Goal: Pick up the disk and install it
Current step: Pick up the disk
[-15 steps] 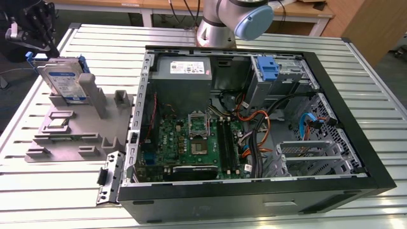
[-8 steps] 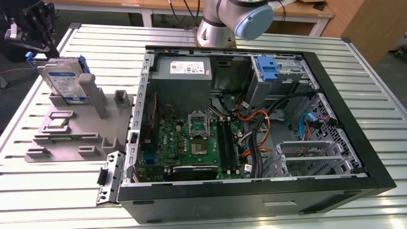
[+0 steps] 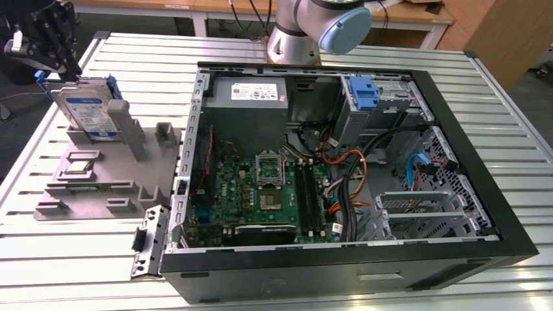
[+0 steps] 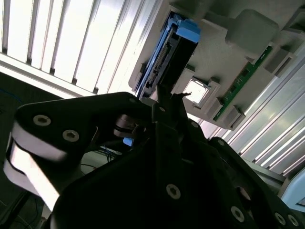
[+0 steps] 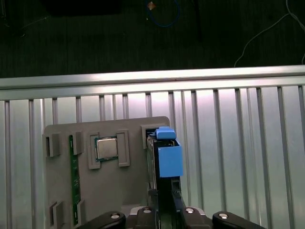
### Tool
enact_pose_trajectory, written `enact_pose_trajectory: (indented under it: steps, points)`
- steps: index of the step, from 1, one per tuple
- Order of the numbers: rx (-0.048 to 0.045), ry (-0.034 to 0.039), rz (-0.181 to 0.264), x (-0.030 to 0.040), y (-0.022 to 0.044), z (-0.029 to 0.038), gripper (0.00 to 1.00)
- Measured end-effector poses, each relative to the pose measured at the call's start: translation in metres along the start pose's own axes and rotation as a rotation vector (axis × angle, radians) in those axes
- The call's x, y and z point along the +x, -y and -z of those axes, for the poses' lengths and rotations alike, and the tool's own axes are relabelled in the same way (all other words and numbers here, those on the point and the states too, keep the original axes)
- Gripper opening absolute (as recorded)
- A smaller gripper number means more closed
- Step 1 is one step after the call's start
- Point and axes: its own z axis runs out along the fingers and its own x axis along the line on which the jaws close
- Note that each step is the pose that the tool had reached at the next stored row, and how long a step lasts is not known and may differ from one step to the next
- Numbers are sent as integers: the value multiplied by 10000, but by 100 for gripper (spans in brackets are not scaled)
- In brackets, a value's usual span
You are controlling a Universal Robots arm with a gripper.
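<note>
The disk (image 3: 87, 110) stands on edge in a slot of the grey holder (image 3: 103, 188) at the exterior view's left, its blue-and-white label facing the camera and blue rails along its sides. My gripper (image 3: 65, 70) hangs directly over the disk's upper end, at or just touching its top edge. In the first wrist view the disk (image 5: 169, 152) appears edge-on with its blue rail uppermost, and the gripper's nearly shut fingers are at its top edge. The second wrist view has the disk (image 4: 167, 57) running away from the gripper (image 4: 164, 102) toward the holder (image 4: 224, 52).
The open computer case (image 3: 484, 194) lies to the exterior view's right of the holder, with a blue bracket (image 3: 364, 94) in its drive bay and a grey metal box (image 3: 250, 91) beside it. A processor chip (image 5: 106, 148) and a green memory stick (image 5: 74, 181) sit on the holder.
</note>
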Motion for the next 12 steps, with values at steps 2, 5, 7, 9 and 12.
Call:
enact_pose_trajectory:
  steps: [2, 5, 7, 9, 12]
  points:
    - [0, -1, 0, 0, 0, 0, 29]
    - [0, -1, 0, 0, 0, -1, 41]
    - [0, 0, 0, 0, 0, -2, 47]
    - [0, 0, 0, 0, 0, -2, 53]
    - [0, 0, 0, 0, 0, -3, 65]
